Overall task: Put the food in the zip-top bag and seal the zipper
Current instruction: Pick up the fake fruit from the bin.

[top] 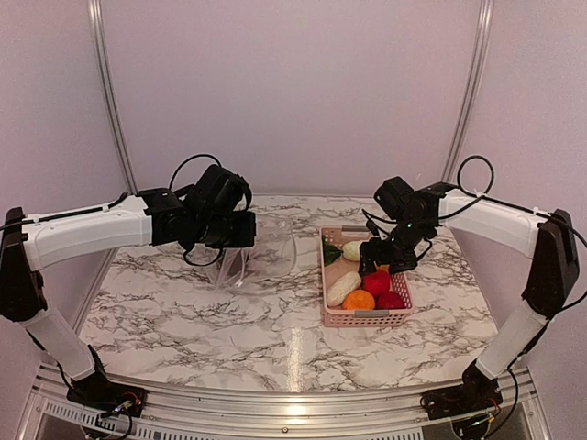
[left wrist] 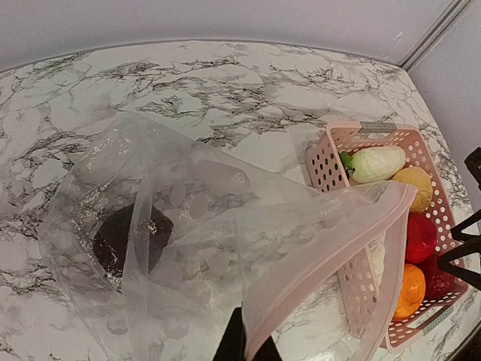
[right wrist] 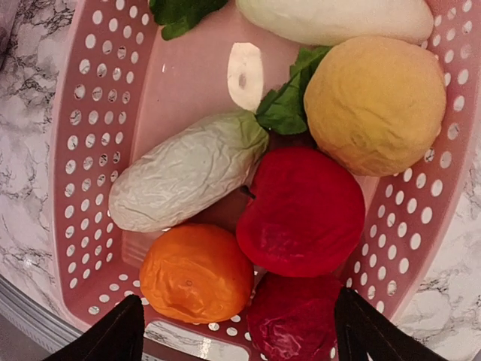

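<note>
Left gripper (left wrist: 246,347): clamped on the zipper (left wrist: 331,248) edge of the zip-top bag (left wrist: 188,218), mouth lifted open. Inside the bag: one dark piece (left wrist: 131,237). Right gripper (right wrist: 237,308): fingers wide apart, holding nothing, poised over the pink basket (right wrist: 83,150). In the basket: red ball (right wrist: 304,210), orange ball (right wrist: 197,272), yellow piece (right wrist: 376,105), white-cream oblong pieces (right wrist: 188,169), green leaves (right wrist: 289,105), maroon piece (right wrist: 293,320). Bag beside the basket, to its left, on the marble table (left wrist: 225,83).

Bare tabletop (top: 183,312) lies open between bag (top: 266,247) and basket (top: 367,318). Inside the basket, clustered fruit (right wrist: 301,210) and walls leave narrow gaps.
</note>
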